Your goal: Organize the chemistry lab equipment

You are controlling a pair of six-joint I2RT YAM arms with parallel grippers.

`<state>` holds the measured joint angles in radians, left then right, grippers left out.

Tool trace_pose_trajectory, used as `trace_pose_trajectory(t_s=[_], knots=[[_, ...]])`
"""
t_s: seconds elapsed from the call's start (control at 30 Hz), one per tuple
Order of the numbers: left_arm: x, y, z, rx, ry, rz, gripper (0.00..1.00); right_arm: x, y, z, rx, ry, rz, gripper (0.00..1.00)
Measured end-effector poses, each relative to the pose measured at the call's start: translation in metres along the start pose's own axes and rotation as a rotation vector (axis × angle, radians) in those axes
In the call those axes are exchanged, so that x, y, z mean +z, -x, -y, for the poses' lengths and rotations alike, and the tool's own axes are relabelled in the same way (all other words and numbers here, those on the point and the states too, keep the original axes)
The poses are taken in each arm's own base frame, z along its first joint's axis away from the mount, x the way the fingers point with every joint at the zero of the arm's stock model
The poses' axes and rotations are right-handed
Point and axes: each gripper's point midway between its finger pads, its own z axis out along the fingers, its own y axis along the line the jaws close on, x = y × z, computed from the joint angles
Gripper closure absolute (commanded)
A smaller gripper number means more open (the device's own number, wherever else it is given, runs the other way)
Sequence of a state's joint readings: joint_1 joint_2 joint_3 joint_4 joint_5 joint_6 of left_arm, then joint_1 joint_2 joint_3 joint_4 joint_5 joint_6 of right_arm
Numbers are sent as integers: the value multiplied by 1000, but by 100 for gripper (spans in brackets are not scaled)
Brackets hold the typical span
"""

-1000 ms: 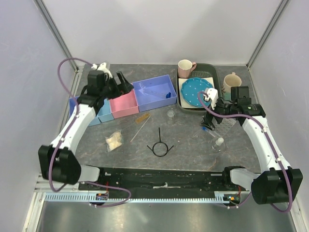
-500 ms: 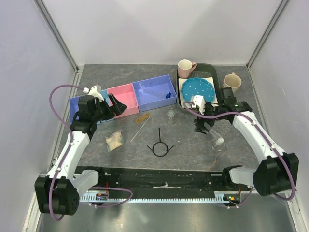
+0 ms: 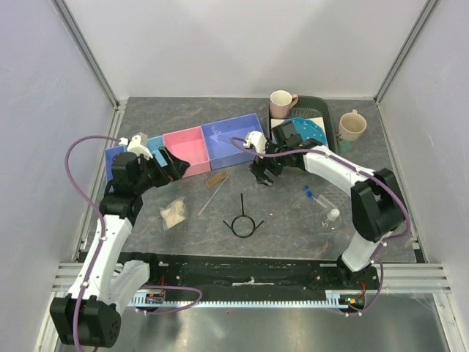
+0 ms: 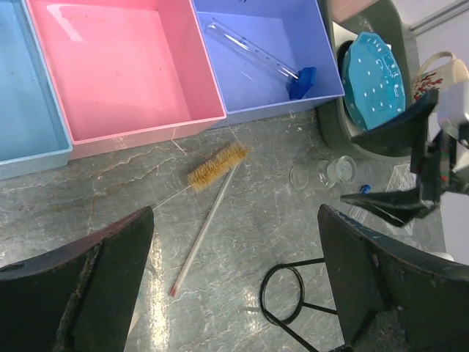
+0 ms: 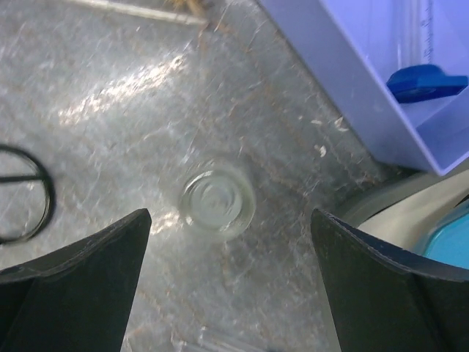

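Note:
My right gripper [image 3: 261, 174] is open and hangs over the small clear beaker [image 5: 218, 202], which stands between its fingers [image 5: 396, 271] in the right wrist view. The left wrist view shows the beaker [image 4: 341, 170] too. My left gripper [image 3: 172, 165] is open and empty in front of the pink bin [image 3: 187, 147]. A brush [image 3: 216, 179], a thin rod [image 3: 211, 196], the black wire loop [image 3: 242, 222] and the small clear bag [image 3: 174, 213] lie on the table. The blue-based cylinder [image 4: 253, 51] lies in the purple bin [image 3: 220, 143]. A blue-capped vial [image 3: 314, 194] and the white-capped bottle [image 3: 331, 218] sit to the right.
A light blue bin [image 3: 116, 163] stands left of the pink one. A dark tray [image 3: 326, 110] at the back right holds the blue dotted plate [image 3: 308, 132] and a pink mug [image 3: 281, 101]. A cream mug [image 3: 350, 126] stands beside it.
My right gripper has swung left from beside the vials to above the beaker. My left gripper has drawn back from over the bins toward the near left.

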<state>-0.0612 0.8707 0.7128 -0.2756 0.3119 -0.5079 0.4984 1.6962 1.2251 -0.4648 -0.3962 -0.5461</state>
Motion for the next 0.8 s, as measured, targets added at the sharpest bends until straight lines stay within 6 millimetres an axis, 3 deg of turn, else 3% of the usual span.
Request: trace_pose_trajectory(t_s=[0.13,0.33,0.5,0.8], knots=[[-12,0,0,6,13,29,1,16,10,9,30,-27,9,2],[-18,-8,-7,0,44,25,1,28,11,-2,27,-23,-9,2],[-19,-11,-10,-5,56,13,1,39,1,-2,45,-38,-53,4],[-18,-10,-13,-5,75,18,1,46,-11,3,69,-67,-94,16]])
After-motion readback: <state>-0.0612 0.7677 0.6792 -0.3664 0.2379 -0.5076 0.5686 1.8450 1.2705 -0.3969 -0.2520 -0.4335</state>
